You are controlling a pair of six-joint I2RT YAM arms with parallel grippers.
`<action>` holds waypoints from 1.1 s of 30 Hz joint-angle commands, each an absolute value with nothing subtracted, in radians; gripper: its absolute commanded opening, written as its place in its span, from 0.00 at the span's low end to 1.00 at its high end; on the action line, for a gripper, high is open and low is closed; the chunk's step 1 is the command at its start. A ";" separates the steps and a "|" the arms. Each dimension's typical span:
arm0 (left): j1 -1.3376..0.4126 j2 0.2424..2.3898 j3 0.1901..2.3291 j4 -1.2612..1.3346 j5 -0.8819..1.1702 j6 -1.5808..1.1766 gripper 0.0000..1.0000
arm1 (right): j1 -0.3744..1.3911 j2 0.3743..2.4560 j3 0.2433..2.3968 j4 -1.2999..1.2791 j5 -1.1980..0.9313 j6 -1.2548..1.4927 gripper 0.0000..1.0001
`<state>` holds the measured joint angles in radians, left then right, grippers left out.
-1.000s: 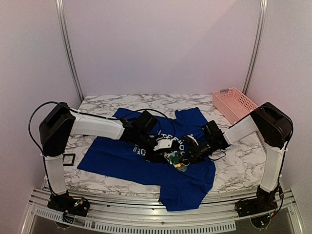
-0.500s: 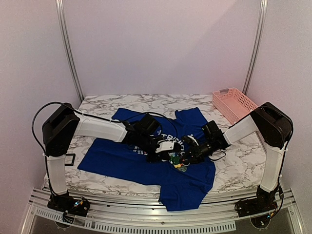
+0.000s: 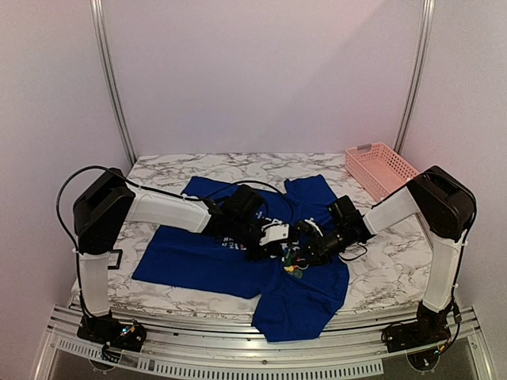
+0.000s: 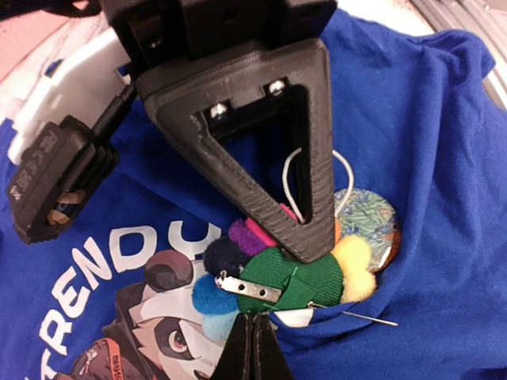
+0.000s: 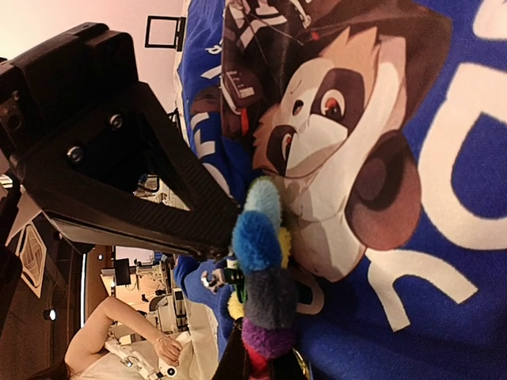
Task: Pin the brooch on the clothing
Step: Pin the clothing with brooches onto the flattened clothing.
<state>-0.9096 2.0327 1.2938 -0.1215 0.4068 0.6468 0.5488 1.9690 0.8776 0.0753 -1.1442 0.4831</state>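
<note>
The blue T-shirt (image 3: 198,257) lies spread on the marble table, print up. The brooch (image 3: 295,265), a flower of coloured pompoms, hangs over the print's right side. In the left wrist view the brooch (image 4: 293,277) shows its green back and metal clasp. Its open needle lies across a raised fold of the shirt (image 4: 444,158). My right gripper (image 5: 265,368) is shut on the brooch (image 5: 265,269) from the side; one of its fingers (image 4: 309,198) presses the green back. My left gripper (image 4: 249,348) is shut, pinching shirt fabric just below the brooch.
A pink lattice basket (image 3: 380,168) stands at the back right corner. A small black frame holder (image 3: 112,259) sits at the left table edge. A round patterned badge (image 4: 372,218) lies right in front of the brooch. Both forearms cross the shirt's middle.
My left gripper has closed on the shirt and shifted right toward the brooch. The shirt's left edge has been dragged right with it. The right gripper holds still.
</note>
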 commanded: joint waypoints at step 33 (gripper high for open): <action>-0.755 2.496 2.052 -1.257 0.962 0.875 0.80 | 0.564 1.969 0.887 0.062 -1.173 0.433 0.00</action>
<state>-0.7914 2.3627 1.8999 -0.8349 0.7975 0.6636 0.5564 1.9690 0.8776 0.0677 -1.1587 0.4553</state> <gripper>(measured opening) 0.798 0.036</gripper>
